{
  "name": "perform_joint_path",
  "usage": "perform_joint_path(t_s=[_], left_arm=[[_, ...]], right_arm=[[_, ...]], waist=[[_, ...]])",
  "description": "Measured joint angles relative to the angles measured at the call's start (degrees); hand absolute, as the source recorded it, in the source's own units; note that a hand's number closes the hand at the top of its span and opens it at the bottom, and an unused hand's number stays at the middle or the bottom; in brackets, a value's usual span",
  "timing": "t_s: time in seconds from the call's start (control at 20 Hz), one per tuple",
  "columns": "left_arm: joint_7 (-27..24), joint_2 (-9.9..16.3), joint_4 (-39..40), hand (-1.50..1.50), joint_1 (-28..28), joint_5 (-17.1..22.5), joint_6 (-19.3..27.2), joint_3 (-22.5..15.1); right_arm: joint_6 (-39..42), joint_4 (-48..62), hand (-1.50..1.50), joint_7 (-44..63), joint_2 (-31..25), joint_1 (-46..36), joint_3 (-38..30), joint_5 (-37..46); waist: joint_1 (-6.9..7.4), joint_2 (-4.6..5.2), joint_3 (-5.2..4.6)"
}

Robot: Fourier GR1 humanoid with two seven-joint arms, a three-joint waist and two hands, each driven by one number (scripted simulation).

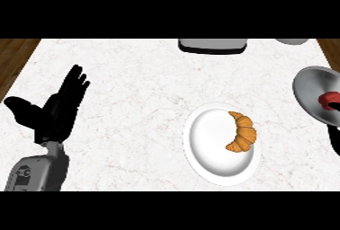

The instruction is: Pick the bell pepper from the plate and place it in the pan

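red bell pepper (328,98) lies in the grey metal pan (312,92) at the right edge of the view, only partly showing, with something dark touching its right side. that dark shape, unlike the black piece (334,140) just below the pan's rim, which is the pan's handle, is probably the right robot hand, but too little shows to tell whether its fingers are open or curled. the white round plate (206,148) in the middle of the pale marbled tabletop (133,81) carries only a golden-brown croissant (242,132), lying along its right half; no pepper is on it. so the task looks nearly done, judged from how things lie.

as a judgement, the pepper should be light, hollow and fairly stiff, with a smooth, somewhat slippery skin; a hold across its widest part, fingers on one flank and thumb opposite, would suit it best, and it would roll if set down on its side.

the left robot hand (56,108) rests at the left of the view, fingers straight and spread, thumb out, holding nothing.

count: one pepper, one pan, one plate, one croissant, and two partly cut-off pale objects (212,45) at the far edge, which i cannot identify.
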Motion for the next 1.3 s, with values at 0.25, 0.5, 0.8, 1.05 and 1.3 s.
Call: perform_joint_path(t_s=[0.25, 0.5, 0.8, 1.05, 1.3], left_arm=[[-0.27, 0.43, 0.09, 0.00, 0.90, 0.48, -0.24, 0.88], [0.84, 0.55, -1.06, 0.00, 1.59, 0.37, 0.46, 1.25], [0.30, 0.93, -0.98, 0.00, 2.50, 0.71, 0.09, 1.99], [-0.35, 0.62, -0.51, 0.00, 2.58, 0.10, 0.25, 1.67], [1.01, 1.62, -1.58, 0.00, 2.35, 1.15, -0.71, 2.54]], right_arm=[[4.66, -0.17, -1.50, -6.28, -2.45, 0.76, -7.39, -8.37], [13.91, 0.79, -1.50, -11.94, -6.31, 4.73, -14.18, -16.25], [28.55, 2.11, -1.50, -19.44, -10.32, 12.59, -19.04, -22.95], [37.03, 1.65, -1.50, -24.13, -12.58, 18.84, -19.79, -25.81], [37.28, 0.48, -1.50, -25.48, -12.31, 22.04, -19.03, -27.70]], waist=[[-1.00, -0.43, -0.06], [-1.96, -0.76, -0.10], [-2.75, -1.03, -0.17], [-2.68, -1.09, -0.21], [-2.44, -1.15, -0.23]])
